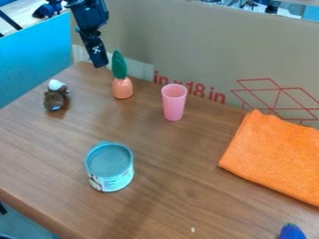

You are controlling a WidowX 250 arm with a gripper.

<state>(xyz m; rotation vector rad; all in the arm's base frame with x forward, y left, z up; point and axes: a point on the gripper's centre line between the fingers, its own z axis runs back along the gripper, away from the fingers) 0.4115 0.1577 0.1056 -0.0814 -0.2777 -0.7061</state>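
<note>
Nearest the camera, at the lower right edge of the frame, a blue toy (291,232) with a green tip is cut off by the border. The toy closest to my gripper (100,64) is the salmon-colored one with a tall green leaf (122,87), upright on the table (165,198) in the upper left of the frame. My gripper hangs from the top edge, just left of the leaf, with a narrow gap showing between them. From here I cannot tell whether it is released or clenched, and I make out nothing held in it.

Working outward, I have a pink cup (174,102) upright to the right of the leafy toy, just above the middle of the frame. To the toy's left sits a small brown figure (55,98) with a white top. Farther down, left of center, stands a tin (110,167) with a teal top and a printed label. An orange cloth (274,156) lies flat at the right edge. Behind it all I see a cardboard wall (205,42) with red printing, and a bright blue panel (34,60) along the left.
</note>
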